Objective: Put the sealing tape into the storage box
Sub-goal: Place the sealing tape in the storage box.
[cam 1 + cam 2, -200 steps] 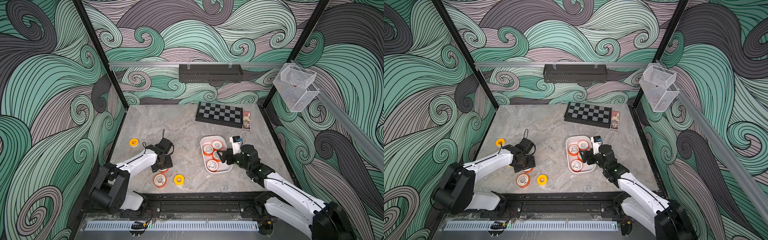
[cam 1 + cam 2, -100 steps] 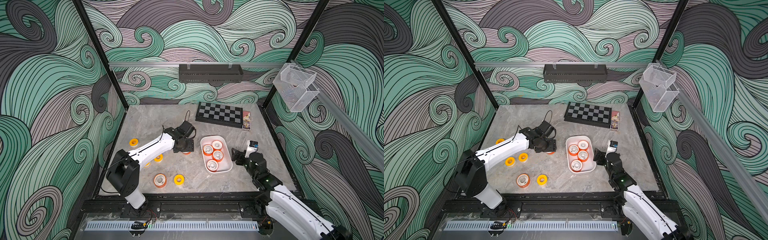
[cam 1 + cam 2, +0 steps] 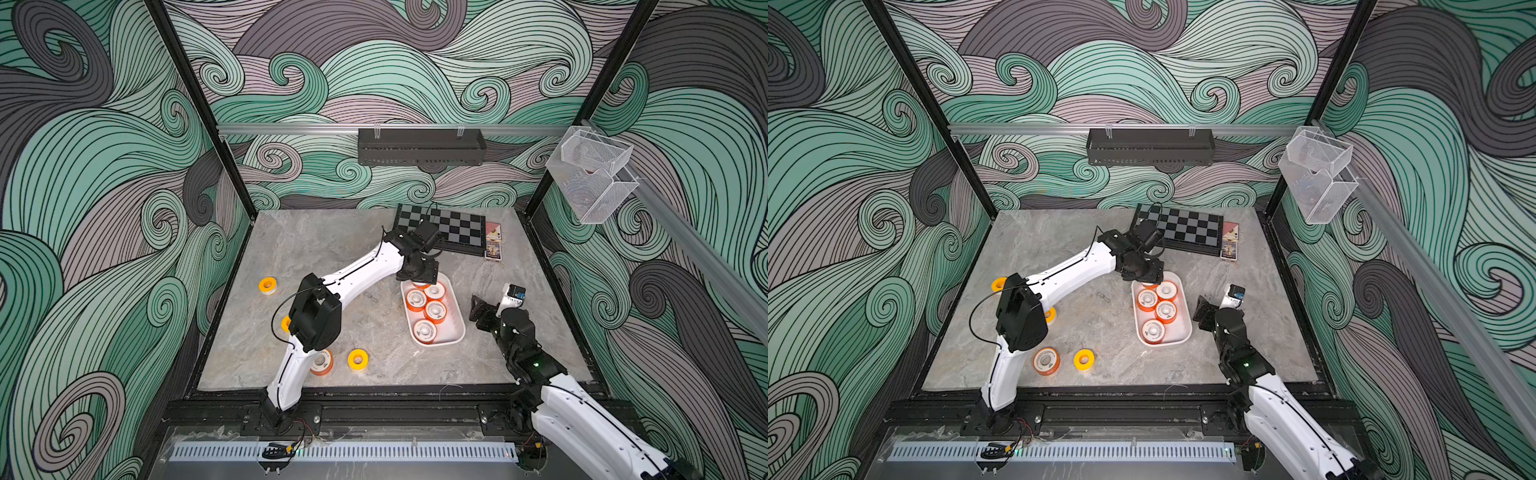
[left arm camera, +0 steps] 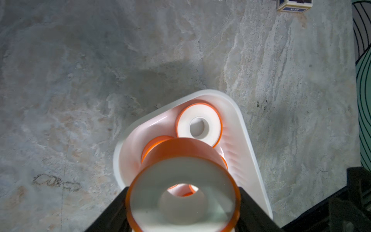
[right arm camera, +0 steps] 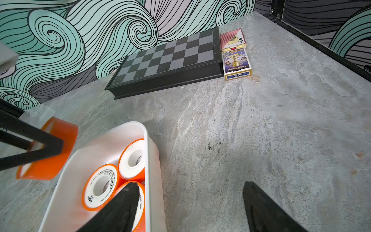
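Note:
My left gripper is shut on an orange-rimmed sealing tape spool and hangs over the far end of the white storage box. Its black fingers clamp the spool's two sides. Several orange-rimmed spools lie flat inside the box. On the table near the front left lie one orange-rimmed spool and a yellow one. Two more yellow spools sit further left, one half hidden by my left arm. My right gripper stands open just right of the box, nothing between its fingers.
A black chessboard and card boxes lie at the back right of the table. A black bin hangs on the back wall, and clear mesh baskets hang on the right rail. Black frame edges bound the table.
My left arm has carried the spool from the front left of the table to above the box's far end. My right gripper has pulled back out of the box to its right side.

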Robot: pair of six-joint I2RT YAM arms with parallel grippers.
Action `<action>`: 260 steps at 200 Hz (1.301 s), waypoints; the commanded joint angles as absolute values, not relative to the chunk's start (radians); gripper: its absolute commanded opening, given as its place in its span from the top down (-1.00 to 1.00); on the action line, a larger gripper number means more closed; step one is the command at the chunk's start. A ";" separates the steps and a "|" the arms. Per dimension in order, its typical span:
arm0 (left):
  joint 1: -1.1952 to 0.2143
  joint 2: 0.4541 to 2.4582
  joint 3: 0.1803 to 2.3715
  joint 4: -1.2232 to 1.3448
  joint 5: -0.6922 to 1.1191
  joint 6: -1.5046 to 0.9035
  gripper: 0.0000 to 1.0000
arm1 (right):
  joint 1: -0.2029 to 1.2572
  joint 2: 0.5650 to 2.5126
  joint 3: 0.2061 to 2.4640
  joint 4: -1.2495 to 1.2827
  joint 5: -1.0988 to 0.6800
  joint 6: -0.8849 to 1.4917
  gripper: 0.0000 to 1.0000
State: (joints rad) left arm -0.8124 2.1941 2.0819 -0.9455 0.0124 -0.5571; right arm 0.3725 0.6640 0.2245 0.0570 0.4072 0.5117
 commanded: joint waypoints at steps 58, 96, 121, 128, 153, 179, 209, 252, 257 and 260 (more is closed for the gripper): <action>-0.836 2.382 2.298 -0.995 0.087 -0.511 -0.39 | 0.366 0.674 0.216 0.078 0.402 0.511 -0.69; -0.843 2.423 2.300 -0.954 0.083 -0.508 -0.39 | 0.365 0.703 0.215 0.092 0.405 0.506 -0.69; -0.845 2.442 2.300 -0.919 0.082 -0.505 -0.40 | 0.365 0.718 0.219 0.097 0.394 0.508 -0.70; -0.847 2.446 2.300 -0.910 0.080 -0.503 -0.40 | 0.365 0.718 0.217 0.099 0.394 0.508 -0.70; -0.847 2.462 2.318 -0.910 0.058 -0.488 -0.41 | 0.365 0.718 0.216 0.101 0.390 0.510 -0.70; -0.846 2.475 2.335 -0.913 0.052 -0.479 -0.47 | 0.365 0.713 0.215 0.101 0.387 0.508 -0.70; -0.846 2.494 2.358 -0.931 0.061 -0.472 -0.53 | 0.365 0.705 0.213 0.098 0.387 0.507 -0.71; -0.847 2.479 2.361 -0.954 0.054 -0.456 -0.66 | 0.365 0.713 0.214 0.104 0.377 0.507 -0.72; -0.847 2.476 2.361 -0.956 0.054 -0.454 -0.68 | 0.365 0.715 0.215 0.104 0.376 0.506 -0.72; -0.847 2.475 2.361 -0.956 0.054 -0.453 -0.68 | 0.365 0.715 0.215 0.104 0.375 0.506 -0.72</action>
State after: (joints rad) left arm -0.8406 2.4779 2.3238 -0.9272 0.0639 -0.4793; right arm 0.3698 0.7136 0.2214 0.0853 0.3889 0.5114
